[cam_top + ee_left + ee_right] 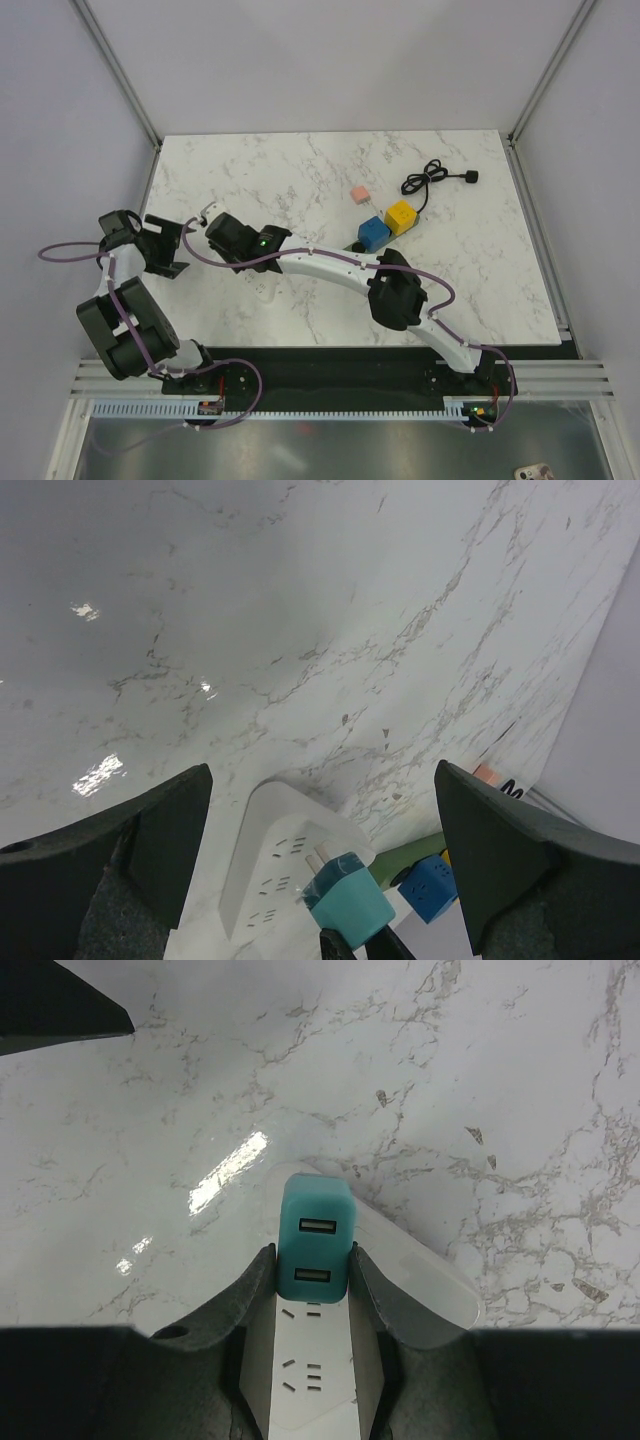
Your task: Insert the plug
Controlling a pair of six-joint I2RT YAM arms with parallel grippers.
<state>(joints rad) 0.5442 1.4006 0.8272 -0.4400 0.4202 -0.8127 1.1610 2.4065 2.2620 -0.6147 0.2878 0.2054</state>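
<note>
My right gripper [313, 1252] is shut on the sides of the plug [315, 1232], a teal block with two USB ports facing the right wrist camera. In the left wrist view the plug [352, 904] hangs tilted, its two metal prongs [322, 860] bare and just above the white power strip [268, 852]. The strip [312, 1365] lies flat on the marble table, its socket slots showing below the plug. My left gripper [320, 770] stands open and empty, a little to the left of the strip. In the top view the right gripper [212, 226] is close to the left gripper [170, 246].
A blue cube [374, 233], a yellow cube [401, 216] and a pink cube [361, 193] sit right of centre on the marble table [300, 170]. A coiled black cable [435, 180] lies behind them. The right arm [340, 268] stretches across the middle.
</note>
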